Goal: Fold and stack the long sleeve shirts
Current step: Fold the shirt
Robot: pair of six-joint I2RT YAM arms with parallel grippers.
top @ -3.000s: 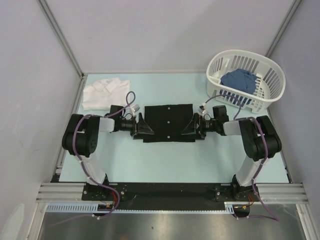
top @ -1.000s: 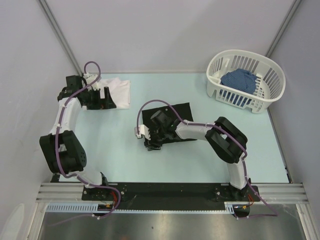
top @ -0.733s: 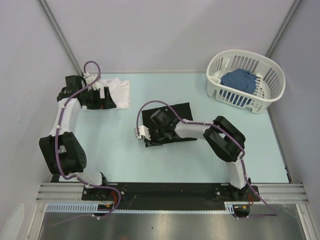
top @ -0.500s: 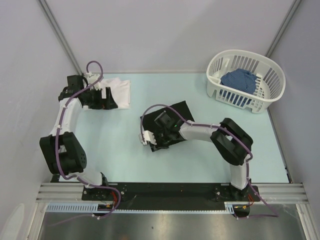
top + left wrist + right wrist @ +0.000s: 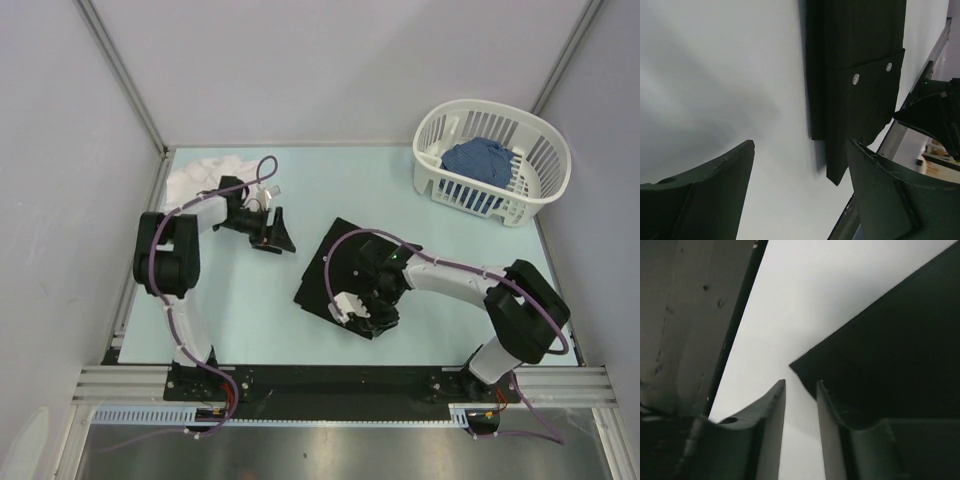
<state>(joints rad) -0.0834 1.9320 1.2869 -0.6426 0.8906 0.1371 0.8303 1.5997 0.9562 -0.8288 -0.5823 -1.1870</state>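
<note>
Nearest, the right gripper (image 5: 372, 316) sits at the near corner of the folded black shirt (image 5: 322, 280), its fingers drawn almost together and seemingly pinching nothing. Farther left, the left gripper (image 5: 284, 232) is spread wide and empty. The white shirt (image 5: 195, 172) lies at the table's (image 5: 400, 190) far-left corner.

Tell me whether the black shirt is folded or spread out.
Folded: the black shirt lies as a compact rectangle, with layered edges showing in the left wrist view.
</note>
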